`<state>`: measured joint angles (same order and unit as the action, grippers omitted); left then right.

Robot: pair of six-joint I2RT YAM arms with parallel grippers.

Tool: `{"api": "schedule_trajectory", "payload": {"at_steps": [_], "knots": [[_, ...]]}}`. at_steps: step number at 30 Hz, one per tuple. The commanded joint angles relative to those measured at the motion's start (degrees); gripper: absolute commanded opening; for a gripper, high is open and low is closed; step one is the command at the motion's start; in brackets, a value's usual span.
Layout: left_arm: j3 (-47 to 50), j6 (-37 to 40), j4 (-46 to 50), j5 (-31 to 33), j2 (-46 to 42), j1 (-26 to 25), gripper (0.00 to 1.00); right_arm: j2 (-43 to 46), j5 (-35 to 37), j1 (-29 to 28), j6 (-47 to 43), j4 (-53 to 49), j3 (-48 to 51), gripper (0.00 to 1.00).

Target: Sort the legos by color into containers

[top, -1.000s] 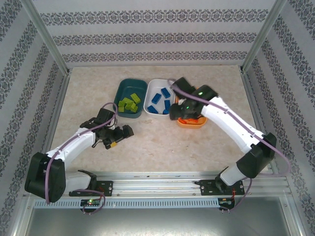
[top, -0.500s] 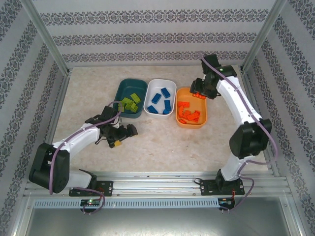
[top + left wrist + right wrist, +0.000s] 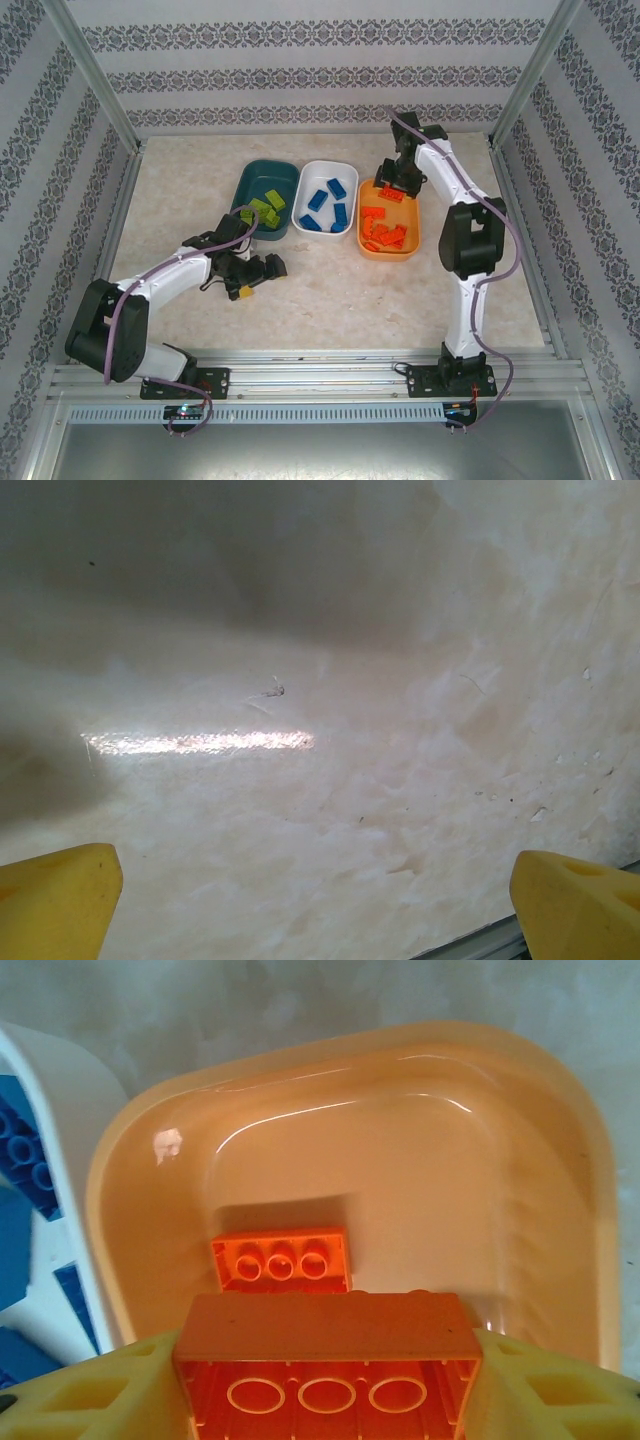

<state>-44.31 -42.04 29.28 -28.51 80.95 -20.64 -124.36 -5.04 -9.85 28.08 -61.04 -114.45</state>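
Observation:
My right gripper [image 3: 393,190] hangs over the far end of the orange container [image 3: 417,238], shut on an orange-red lego [image 3: 325,1355] held underside up between its yellow fingers [image 3: 80,1400]. A second orange-red lego [image 3: 282,1258] lies in that tub [image 3: 590,1160] just below it, and several more orange-red legos [image 3: 385,232] fill its near half. Blue legos [image 3: 328,203] lie in the white container [image 3: 322,165], lime green legos [image 3: 262,210] in the dark teal container [image 3: 262,166]. My left gripper [image 3: 258,280] stands open low over bare table, in front of the teal tub, with nothing between its fingertips [image 3: 55,895].
The three tubs stand side by side at mid table. The white tub's wall [image 3: 60,1100] sits close to the left of the held brick. A metal rail [image 3: 480,945] runs along the table's near edge by my left gripper. Patterned walls enclose the table.
The right arm has carried the orange-red brick from the near-left side of the orange tub up to its far end. The left gripper has drifted slightly right, still open.

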Motion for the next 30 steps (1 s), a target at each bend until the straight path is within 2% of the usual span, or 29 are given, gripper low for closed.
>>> {"api": "schedule_trajectory", "payload": {"at_steps": [1,13,23,30], "knots": [[-1.9,1.0,-0.3,-0.3,1.3,-0.6,1.00,-2.9,-0.7,0.5,-0.9,-1.1,-2.3,0.61],[-3.8,3.1,1.6,-0.5,4.3,-0.6,1.00,-7.8,-0.4,0.5,-0.8,-0.7,-3.9,0.62],[-4.8,3.8,2.5,-0.3,4.8,-0.6,1.00,-8.2,-0.2,0.5,-0.8,-0.8,-4.2,0.64],[-4.5,3.6,2.5,-0.2,4.2,-0.6,1.00,-7.8,0.3,0.4,-1.4,-1.5,-4.1,0.80]]}}
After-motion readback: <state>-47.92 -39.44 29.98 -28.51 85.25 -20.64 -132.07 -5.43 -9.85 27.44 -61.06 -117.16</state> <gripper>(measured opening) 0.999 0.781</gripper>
